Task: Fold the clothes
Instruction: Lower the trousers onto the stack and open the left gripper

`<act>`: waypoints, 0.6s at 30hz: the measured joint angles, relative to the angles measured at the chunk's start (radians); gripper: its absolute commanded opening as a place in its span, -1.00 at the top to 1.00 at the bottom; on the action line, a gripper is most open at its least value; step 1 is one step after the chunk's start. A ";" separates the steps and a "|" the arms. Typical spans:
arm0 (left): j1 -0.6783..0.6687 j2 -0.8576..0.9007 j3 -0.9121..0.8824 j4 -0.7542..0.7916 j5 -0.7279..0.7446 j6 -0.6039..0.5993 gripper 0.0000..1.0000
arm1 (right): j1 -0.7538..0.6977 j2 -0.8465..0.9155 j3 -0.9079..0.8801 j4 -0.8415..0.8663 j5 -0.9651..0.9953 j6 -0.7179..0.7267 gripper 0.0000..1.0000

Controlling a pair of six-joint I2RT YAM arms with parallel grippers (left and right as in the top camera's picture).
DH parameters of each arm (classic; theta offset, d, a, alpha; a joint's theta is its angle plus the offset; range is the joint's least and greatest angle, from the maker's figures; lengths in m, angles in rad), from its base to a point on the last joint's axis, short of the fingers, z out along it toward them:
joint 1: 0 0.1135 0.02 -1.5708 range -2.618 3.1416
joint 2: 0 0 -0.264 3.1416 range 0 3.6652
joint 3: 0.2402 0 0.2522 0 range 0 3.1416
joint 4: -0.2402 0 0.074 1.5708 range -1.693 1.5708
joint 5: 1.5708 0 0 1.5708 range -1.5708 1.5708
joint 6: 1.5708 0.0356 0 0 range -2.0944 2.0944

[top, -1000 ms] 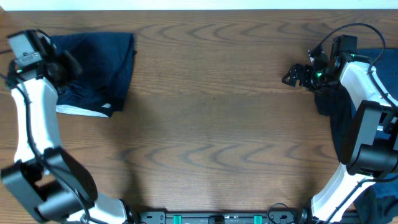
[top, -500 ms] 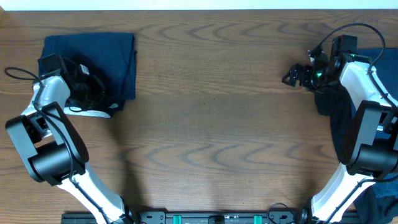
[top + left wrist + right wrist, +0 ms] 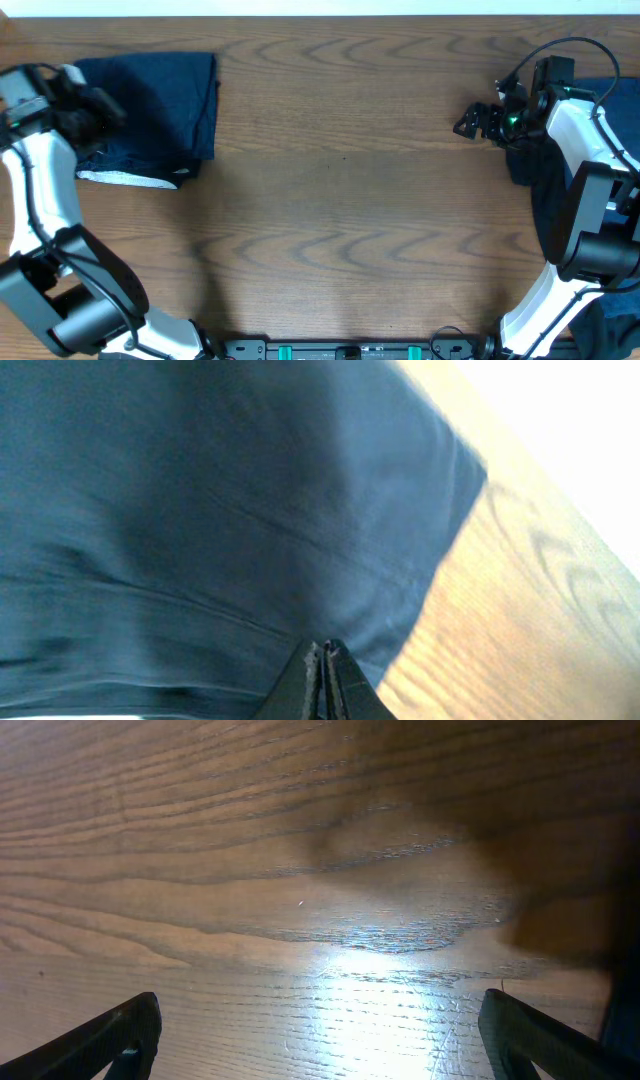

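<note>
Dark clothes (image 3: 545,205) lie along the table's (image 3: 340,220) right edge. Just left of them, farther back, the right gripper (image 3: 468,125) hangs over bare wood, jaws spread wide and empty. At the far left corner lies a folded navy garment (image 3: 165,100), with white lining (image 3: 125,177) showing along its near edge. The left gripper (image 3: 100,105) hovers over its left side, fingers clenched together.

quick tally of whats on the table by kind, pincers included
folded navy garment: 1
heap of dark clothes at the right edge: 1 (pieces in it cannot be told apart)
robot pincers: 2 (left pincer shut, right pincer open)
total: 4
</note>
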 measured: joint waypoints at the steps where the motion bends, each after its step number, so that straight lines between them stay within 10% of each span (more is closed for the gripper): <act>1: 0.008 -0.002 0.004 0.001 -0.022 0.000 0.87 | 0.000 0.000 0.000 0.000 0.000 0.000 -0.99; 18: 0.109 0.259 0.004 0.058 -0.266 -0.004 0.88 | 0.000 0.000 0.000 0.000 0.000 0.000 -0.98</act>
